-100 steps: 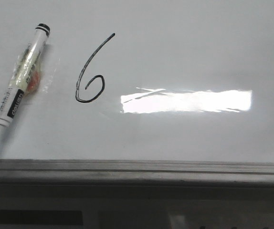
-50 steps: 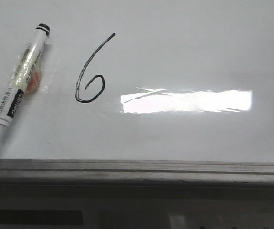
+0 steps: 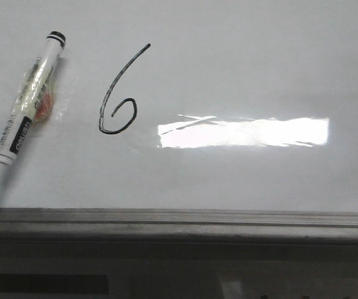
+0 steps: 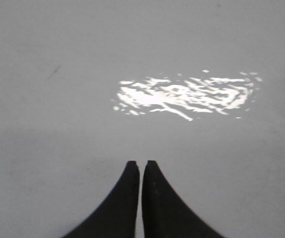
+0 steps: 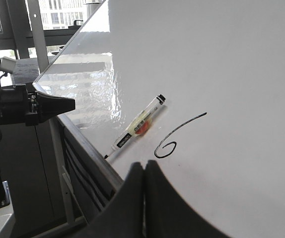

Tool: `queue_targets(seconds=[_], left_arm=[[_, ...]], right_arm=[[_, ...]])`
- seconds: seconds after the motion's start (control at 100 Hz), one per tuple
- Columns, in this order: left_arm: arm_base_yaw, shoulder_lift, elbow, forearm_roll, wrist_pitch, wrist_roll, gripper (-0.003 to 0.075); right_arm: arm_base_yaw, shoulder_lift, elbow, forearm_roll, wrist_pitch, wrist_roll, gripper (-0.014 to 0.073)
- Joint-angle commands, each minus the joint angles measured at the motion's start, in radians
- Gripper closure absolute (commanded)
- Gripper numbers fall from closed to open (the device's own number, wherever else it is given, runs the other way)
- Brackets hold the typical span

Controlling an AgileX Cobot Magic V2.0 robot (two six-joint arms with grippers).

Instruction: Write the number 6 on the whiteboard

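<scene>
The number 6 (image 3: 110, 87) is drawn in thin black line on the whiteboard (image 3: 247, 68), left of centre. A black-and-white marker (image 3: 24, 112) lies loose on the board to the left of the digit, tip toward the ledge. Neither gripper shows in the front view. In the left wrist view my left gripper (image 4: 141, 162) is shut with nothing in it, above bare board. In the right wrist view my right gripper (image 5: 144, 163) is shut and empty, hovering near the board's edge, short of the number 6 (image 5: 182, 123) and the marker (image 5: 135, 129).
A grey metal ledge (image 3: 179, 221) runs along the board's near edge. A bright rectangular glare patch (image 3: 244, 132) lies right of the digit. Beyond the board's edge the right wrist view shows a black arm part (image 5: 28, 104) and window frames.
</scene>
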Motion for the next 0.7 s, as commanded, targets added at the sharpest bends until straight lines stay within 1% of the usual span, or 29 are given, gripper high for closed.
queue_targets(seconds=[0.0,0.05,0.09,0.25,0.32,0.69], left_arm=[[0.030,-0.030,0.011,-0.021,-0.122,0.044,0.0741],[0.042,-0.030,0.031,-0.027,-0.118,0.047,0.0741],[0.057,-0.030,0.027,-0.029,-0.045,0.047,0.0741],[0.130,-0.030,0.027,-0.031,0.092,0.047,0.0741],[0.147,-0.030,0.027,-0.053,0.096,0.045,0.0741],[0.147,-0.029,0.027,-0.053,0.096,0.045,0.0741]], right_arm=[[-0.002,0.007,-0.023,-0.011,-0.075,-0.006,0.0657],[-0.002,0.007,-0.023,-0.011,-0.075,-0.006,0.0657],[-0.002,0.007,-0.023,-0.011,-0.075,-0.006,0.0657],[-0.002,0.007,-0.023,-0.011,-0.075,-0.006,0.0657],[-0.002,0.007,-0.023,-0.011,-0.075,-0.006,0.0657],[-0.002,0.007,-0.023,-0.011,-0.075,-0.006,0.0657]])
